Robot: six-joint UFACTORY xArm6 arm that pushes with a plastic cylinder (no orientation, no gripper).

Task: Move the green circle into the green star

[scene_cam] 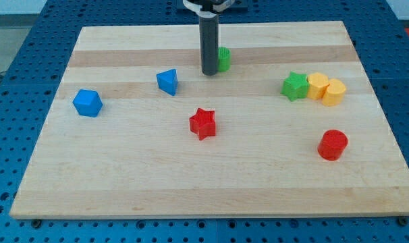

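Observation:
The green circle (223, 59) sits near the view's top centre, partly hidden behind my rod. My tip (210, 73) rests on the board just left of the green circle, touching or almost touching it. The green star (294, 86) lies to the view's right, well apart from the circle, and touches a yellow block on its right.
Two yellow blocks (318, 86) (334, 92) sit right of the green star. A red cylinder (333, 144) is at lower right, a red star (203, 123) at centre, a blue block (167, 82) left of my tip, a blue cube (88, 102) at far left. The wooden board (191, 189) has edges all round.

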